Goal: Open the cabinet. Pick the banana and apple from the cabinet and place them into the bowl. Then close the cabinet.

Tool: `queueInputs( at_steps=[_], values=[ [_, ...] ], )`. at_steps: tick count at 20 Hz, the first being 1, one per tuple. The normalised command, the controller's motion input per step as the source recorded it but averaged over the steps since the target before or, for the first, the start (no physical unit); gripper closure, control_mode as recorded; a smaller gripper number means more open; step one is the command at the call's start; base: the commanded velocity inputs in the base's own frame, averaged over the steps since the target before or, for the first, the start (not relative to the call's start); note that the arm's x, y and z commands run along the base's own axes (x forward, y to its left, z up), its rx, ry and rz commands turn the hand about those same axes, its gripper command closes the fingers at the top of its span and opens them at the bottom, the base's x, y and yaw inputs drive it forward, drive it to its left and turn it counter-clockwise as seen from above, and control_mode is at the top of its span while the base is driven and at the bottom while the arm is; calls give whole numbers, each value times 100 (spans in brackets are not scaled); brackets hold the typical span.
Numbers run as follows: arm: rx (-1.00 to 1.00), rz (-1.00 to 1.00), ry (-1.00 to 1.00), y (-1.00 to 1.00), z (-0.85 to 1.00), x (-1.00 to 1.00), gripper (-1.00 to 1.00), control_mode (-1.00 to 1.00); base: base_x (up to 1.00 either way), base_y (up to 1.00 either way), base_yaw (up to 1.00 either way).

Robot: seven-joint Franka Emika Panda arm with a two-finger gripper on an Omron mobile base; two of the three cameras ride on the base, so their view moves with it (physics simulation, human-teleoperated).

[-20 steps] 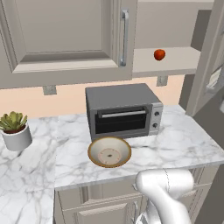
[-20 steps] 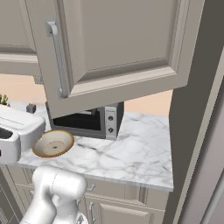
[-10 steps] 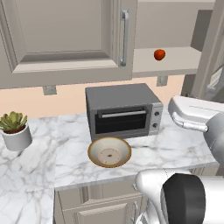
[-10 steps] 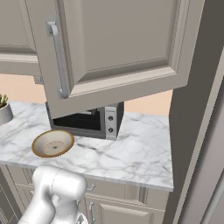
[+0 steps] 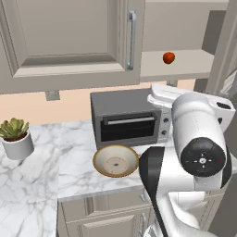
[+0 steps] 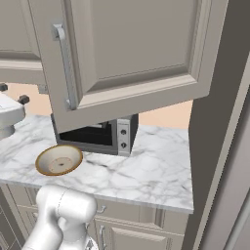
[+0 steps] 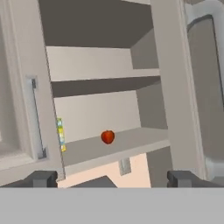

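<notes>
The cabinet point(image 5: 69, 41) is standing half open: its left door is shut in the left base view, with the long grey bar handle point(image 5: 131, 39) at its edge, while the right door point(image 6: 132, 53) is swinging out toward the camera in the right base view and covering the inside from that side. The apple point(image 5: 169, 58), small, round and red, is sitting on the cabinet's bottom board, about midway between the back and the front edge; in the hand view it point(image 7: 107, 137) is showing a tiny stem, with the plain shelf point(image 7: 105, 83) running above it and a strip of a yellow multicoloured carton point(image 7: 61, 134) peeking from behind the closed door. The bowl point(image 5: 115, 160), wide, shallow and cream with a golden-brown rim and a speckled ring at its centre, is resting on the marble bench point(image 5: 41, 185) just in front of the grey toaster oven point(image 5: 127, 115); the right base view is showing it point(image 6: 59, 159) holding nothing. A potted plant point(image 5: 16, 137) is standing on the bench well to the left. The gripper point(image 7: 111, 178) is pointing up at the open compartment with its jaws spread wide, holding nothing.
</notes>
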Motion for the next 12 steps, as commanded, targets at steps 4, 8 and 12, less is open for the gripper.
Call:
queueInputs(
  at_steps=[4, 8, 12],
  values=[
    [0, -20, 0, -26, -28, 90, -100, -100, 0, 0, 0],
    [1, -34, 0, -58, -20, 39, -100, -100, 0, 0, 0],
    [7, -36, 0, -92, -2, 0, -100, -100, 0, 0, 0]
  ],
)
